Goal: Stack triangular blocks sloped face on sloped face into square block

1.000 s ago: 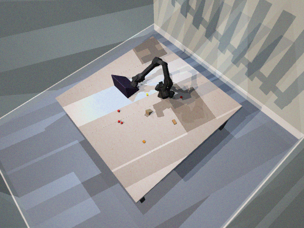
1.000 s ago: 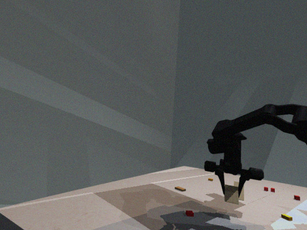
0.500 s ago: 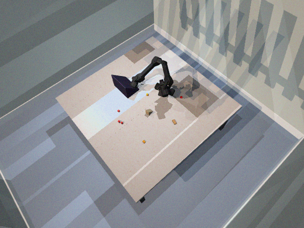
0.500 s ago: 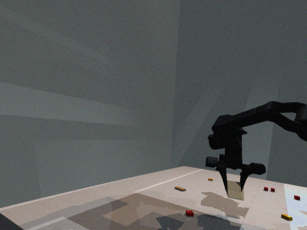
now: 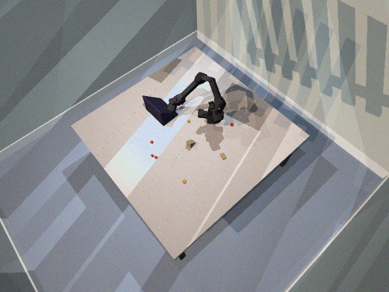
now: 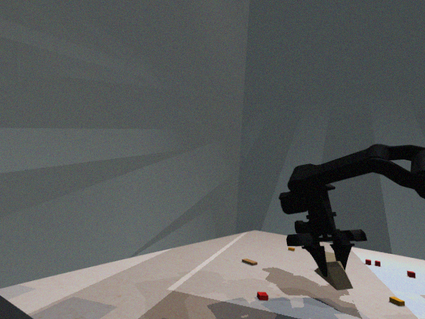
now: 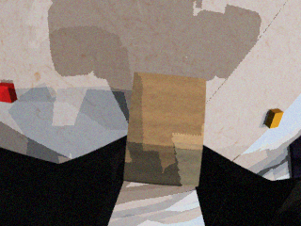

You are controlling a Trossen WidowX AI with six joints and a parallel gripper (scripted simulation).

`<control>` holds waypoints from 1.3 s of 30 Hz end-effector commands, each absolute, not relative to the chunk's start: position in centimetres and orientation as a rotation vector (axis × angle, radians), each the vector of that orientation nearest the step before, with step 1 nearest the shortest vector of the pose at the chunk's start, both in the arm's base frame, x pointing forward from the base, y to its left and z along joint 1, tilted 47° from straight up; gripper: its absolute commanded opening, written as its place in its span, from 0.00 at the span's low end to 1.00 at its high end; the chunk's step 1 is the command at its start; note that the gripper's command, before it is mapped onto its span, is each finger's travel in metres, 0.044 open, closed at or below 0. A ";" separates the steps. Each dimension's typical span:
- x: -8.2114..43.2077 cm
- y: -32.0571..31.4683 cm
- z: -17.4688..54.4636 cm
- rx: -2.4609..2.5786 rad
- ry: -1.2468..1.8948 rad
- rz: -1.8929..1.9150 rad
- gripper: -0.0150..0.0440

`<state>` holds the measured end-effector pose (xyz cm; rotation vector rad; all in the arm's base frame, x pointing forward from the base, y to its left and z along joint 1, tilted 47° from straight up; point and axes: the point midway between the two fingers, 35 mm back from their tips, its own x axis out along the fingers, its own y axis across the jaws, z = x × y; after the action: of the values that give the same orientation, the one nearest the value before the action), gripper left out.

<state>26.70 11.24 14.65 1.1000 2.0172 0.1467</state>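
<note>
My gripper [image 6: 335, 271] [image 7: 161, 143] is shut on one tan triangular block [image 6: 339, 277] [image 7: 170, 110]. That block is tilted and held above the table [image 5: 175, 219] [image 6: 212, 274]. In the top view the fingers and the held block are hidden under the arm. The other triangular block [image 5: 190, 143] [image 6: 329, 256] stands on the table, apart from the held block. In the exterior view it shows behind the held block, partly covered by it and the fingers. I cannot make it out in the wrist view.
A dark purple wedge-shaped box [image 5: 157, 109] stands beside the arm's base. A red cube [image 5: 231, 124] [image 6: 262, 296] [image 7: 7, 92] and a small yellow block [image 5: 188, 120] [image 6: 397, 301] [image 7: 274, 118] lie near the gripper. A flat orange brick [image 5: 223, 156] [image 6: 249, 262] and several small blocks lie farther out.
</note>
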 end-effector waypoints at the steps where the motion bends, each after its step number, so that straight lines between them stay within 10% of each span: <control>1: 26.4 11.5 14.5 0.930 1.991 0.222 0.25; 39: 25.8 11.9 14.0 -0.465 1.676 0.766 0.25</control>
<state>25.58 11.81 13.66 -0.3365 1.7275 0.7235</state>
